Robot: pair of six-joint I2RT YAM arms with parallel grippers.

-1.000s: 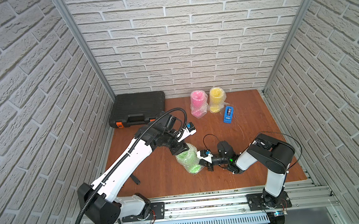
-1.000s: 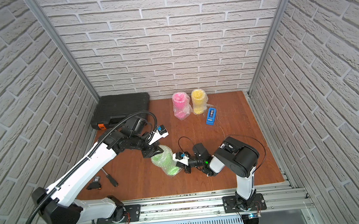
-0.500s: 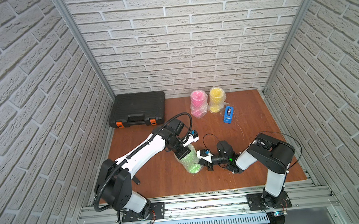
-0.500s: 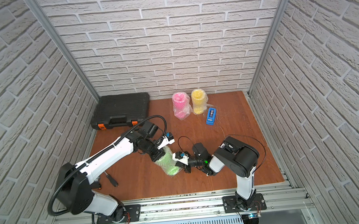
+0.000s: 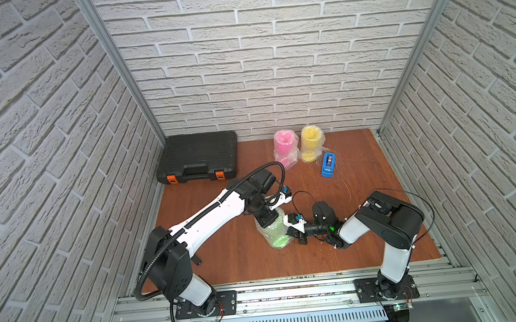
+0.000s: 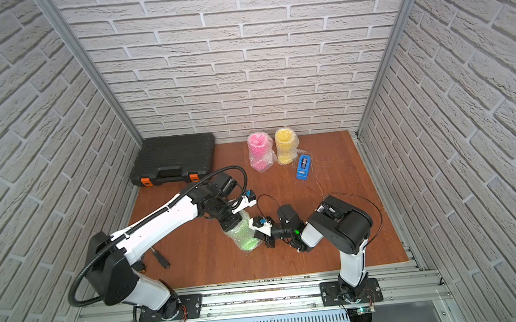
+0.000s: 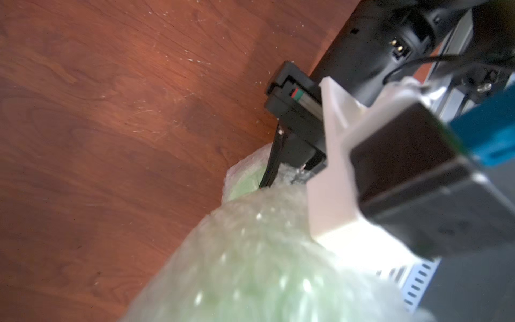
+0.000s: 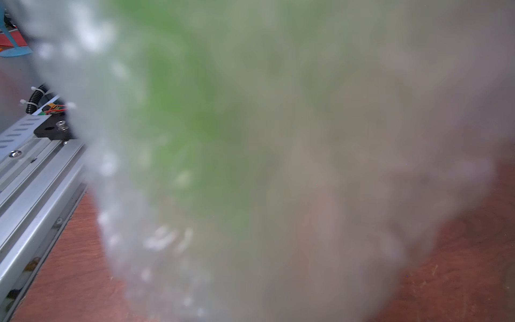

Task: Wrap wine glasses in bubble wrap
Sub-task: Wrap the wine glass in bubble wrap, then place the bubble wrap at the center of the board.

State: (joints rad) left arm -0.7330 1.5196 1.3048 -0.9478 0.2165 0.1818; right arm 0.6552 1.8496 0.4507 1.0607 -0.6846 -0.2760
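Green goblet (image 5: 279,240), hazy through crinkly bubble wrap (image 5: 264,231), fully covered

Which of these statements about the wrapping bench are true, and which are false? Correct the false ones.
1. The pink goblet and the yellow goblet stand wrapped near the back wall. True.
2. The blue tape dispenser lies on the black tool case. False: it sits on the table, beside the yellow goblet.
3. The green goblet is bare. False: bubble wrap covers it.
4. The left gripper and the right gripper are both at the green goblet. True.
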